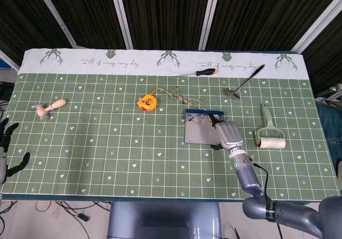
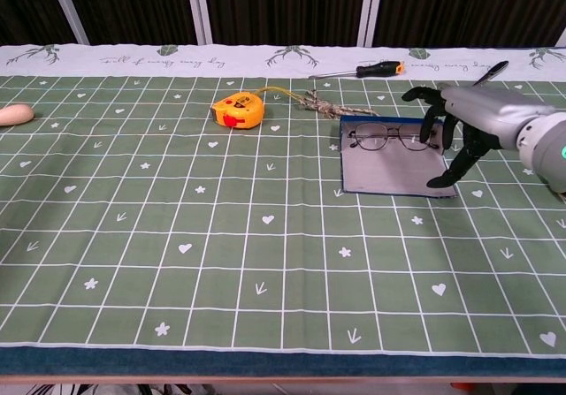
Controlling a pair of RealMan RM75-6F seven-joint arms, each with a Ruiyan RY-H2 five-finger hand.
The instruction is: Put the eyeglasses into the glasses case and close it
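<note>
The eyeglasses (image 2: 386, 135) lie folded on the open glasses case (image 2: 393, 170), a flat grey panel with a blue edge, sitting at the far end of it on the green grid tablecloth (image 2: 221, 236). The right hand (image 2: 453, 132) hovers just off the case's right edge, fingers spread apart and empty, fingertips pointing down beside the frame without gripping it. The left hand (image 1: 8, 145) sits well apart at the table's left edge, fingers loosely splayed, nothing in it. Behind the case: a yellow tape measure (image 2: 237, 110), some twine (image 2: 325, 104) and a screwdriver (image 2: 367, 70).
</note>
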